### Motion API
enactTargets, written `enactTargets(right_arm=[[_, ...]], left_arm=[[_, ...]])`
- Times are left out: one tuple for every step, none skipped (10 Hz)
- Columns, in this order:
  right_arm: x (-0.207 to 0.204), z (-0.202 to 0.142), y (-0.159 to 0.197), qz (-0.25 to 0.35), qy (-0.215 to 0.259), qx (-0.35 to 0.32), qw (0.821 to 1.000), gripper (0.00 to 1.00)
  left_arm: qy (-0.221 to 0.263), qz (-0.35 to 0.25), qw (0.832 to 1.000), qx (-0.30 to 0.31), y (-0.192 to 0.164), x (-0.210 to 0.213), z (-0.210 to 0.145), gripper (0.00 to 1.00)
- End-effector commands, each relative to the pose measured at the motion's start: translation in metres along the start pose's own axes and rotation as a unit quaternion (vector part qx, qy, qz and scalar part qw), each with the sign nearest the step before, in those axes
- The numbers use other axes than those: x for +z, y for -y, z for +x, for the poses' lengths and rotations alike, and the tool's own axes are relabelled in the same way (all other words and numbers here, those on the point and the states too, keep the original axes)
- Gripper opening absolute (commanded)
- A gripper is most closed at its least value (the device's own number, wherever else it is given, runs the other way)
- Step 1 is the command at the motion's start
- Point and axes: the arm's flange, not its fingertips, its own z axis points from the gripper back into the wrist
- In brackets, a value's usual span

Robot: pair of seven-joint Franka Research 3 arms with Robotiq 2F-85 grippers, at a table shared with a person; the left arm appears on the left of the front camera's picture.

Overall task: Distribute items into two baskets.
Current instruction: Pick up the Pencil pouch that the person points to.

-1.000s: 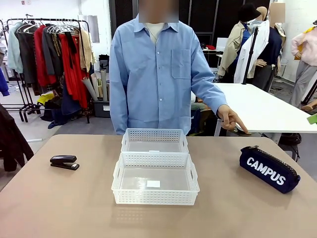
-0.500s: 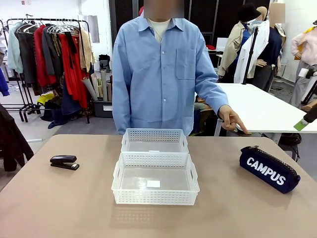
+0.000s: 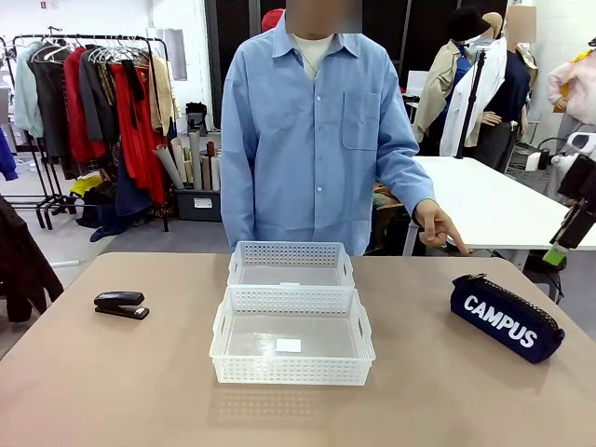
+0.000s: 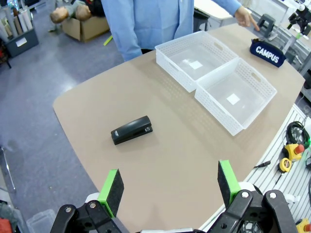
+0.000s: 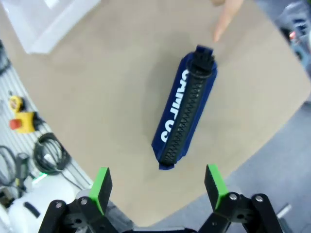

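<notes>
The black stapler (image 3: 121, 304) lies at the table's left. Two white baskets stand together in the middle, one behind the other (image 3: 291, 335); both hold no items. The navy CAMPUS pouch (image 3: 507, 318) lies at the right. The person's hand (image 3: 438, 226) points a finger down at the far edge near the pouch. My right gripper (image 5: 158, 187) hangs open high above the pouch (image 5: 187, 111) and shows at the front view's right edge (image 3: 559, 251). High over the table's left side my left gripper (image 4: 169, 187) is open, with the stapler (image 4: 131, 130) ahead of it.
The person stands right behind the baskets. The pouch lies close to the table's rounded right corner. A yellow tape measure (image 5: 19, 112) and cables lie on the robot's base beside the table. A white table (image 3: 494, 200) and a clothes rack (image 3: 93, 93) stand behind.
My right gripper has come into the front view at the right edge, moving down. The person has straightened and shifted slightly right; the pointing hand stays put.
</notes>
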Motion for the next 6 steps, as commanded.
enactTargets(right_arm=[[-0.020, 0.002, 0.007, -0.032, -0.024, 0.048, 0.998, 1.00], [-0.029, 0.004, 0.010, -0.051, -0.030, 0.057, 0.997, 1.00], [-0.039, 0.009, 0.012, -0.059, -0.033, 0.067, 0.996, 1.00], [-0.050, 0.013, 0.014, -0.061, -0.038, 0.075, 0.995, 1.00], [-0.062, 0.017, 0.015, -0.064, -0.046, 0.074, 0.994, 1.00], [-0.071, 0.021, 0.014, -0.065, -0.049, 0.078, 0.994, 1.00]], left_arm=[[0.003, -0.005, 1.000, -0.007, -0.001, 0.000, -0.001, 1.00], [0.003, -0.005, 1.000, -0.007, -0.001, 0.000, -0.001, 1.00], [0.003, -0.005, 1.000, -0.007, -0.001, 0.000, -0.001, 1.00], [0.003, -0.005, 1.000, -0.007, -0.001, 0.000, -0.001, 1.00], [0.003, -0.005, 1.000, -0.007, -0.001, 0.000, -0.001, 1.00], [0.003, -0.005, 1.000, -0.007, -0.001, 0.000, -0.001, 1.00]])
